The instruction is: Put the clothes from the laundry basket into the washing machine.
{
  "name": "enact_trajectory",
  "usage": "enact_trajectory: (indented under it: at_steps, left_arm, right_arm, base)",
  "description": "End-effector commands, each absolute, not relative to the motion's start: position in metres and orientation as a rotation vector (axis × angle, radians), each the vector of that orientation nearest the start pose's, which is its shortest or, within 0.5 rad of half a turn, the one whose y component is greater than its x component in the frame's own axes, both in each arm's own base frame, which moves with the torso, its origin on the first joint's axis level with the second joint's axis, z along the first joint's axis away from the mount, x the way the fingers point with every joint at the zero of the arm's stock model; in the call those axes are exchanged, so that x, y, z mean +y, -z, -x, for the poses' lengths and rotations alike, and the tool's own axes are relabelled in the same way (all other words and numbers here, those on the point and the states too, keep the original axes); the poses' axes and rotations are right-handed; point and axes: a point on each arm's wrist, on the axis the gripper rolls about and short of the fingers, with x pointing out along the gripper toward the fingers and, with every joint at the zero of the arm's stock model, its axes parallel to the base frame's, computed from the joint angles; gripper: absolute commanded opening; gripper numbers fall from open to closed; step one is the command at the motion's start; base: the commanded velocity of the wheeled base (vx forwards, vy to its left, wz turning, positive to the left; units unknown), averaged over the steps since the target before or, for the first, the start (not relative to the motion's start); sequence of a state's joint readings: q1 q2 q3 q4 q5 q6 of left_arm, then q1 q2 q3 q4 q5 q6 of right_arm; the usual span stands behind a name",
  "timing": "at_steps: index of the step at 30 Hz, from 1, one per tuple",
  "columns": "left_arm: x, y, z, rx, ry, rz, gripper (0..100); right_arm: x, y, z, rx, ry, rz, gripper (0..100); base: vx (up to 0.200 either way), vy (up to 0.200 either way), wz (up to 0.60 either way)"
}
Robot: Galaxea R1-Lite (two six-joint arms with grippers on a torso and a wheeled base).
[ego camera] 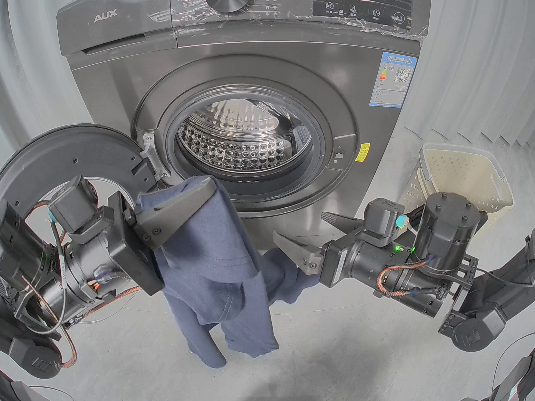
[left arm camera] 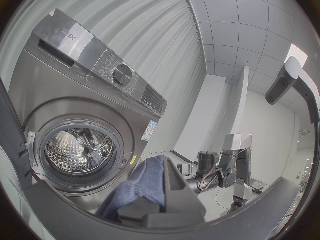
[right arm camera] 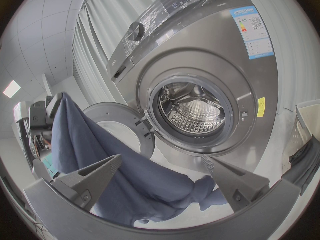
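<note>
The left arm comes in from the left side. The left gripper (ego camera: 205, 189) points up and to the right, and its fingers (left arm camera: 173, 184) are closed on a blue garment (ego camera: 223, 263). The right arm comes in from the right side. The right gripper (ego camera: 301, 228) points left, with its fingers spread wide apart.

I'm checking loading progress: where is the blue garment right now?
In the head view the blue garment hangs from the left gripper, on the robot's left, just in front of the open washing machine, not inside it.
</note>
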State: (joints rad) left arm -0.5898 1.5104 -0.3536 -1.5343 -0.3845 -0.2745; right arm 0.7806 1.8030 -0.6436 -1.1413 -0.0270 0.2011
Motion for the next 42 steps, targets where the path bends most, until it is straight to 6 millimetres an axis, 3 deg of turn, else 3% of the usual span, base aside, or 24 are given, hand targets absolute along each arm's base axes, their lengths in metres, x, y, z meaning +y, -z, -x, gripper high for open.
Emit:
enact_trajectory:
  at_steps: [1, 21, 32, 42]
  left_arm:
    - [-0.127, -0.208, -0.178, -0.258, 1.0, 0.291, 0]
    - [-0.129, -0.209, -0.186, -0.273, 0.948, 0.301, 0]
    - [-0.126, -0.216, -0.181, -0.3, 0.962, 0.307, 0]
    - [-0.125, -0.217, -0.179, -0.307, 0.966, 0.309, 0]
  right_arm:
    - [0.219, -0.151, -0.222, 0.123, -0.745, -0.171, 100]
    - [0.206, -0.125, -0.219, 0.213, -0.713, -0.103, 100]
    - [0.199, -0.108, -0.247, 0.237, -0.643, -0.063, 100]
    - [0.223, -0.099, -0.27, 0.201, -0.689, -0.049, 100]
  base:
    - [0.0, 0.0, 0.0]
    - [0.0, 0.0, 0.0]
    - [0.0, 0.0, 0.0]
    - [0.0, 0.0, 0.0]
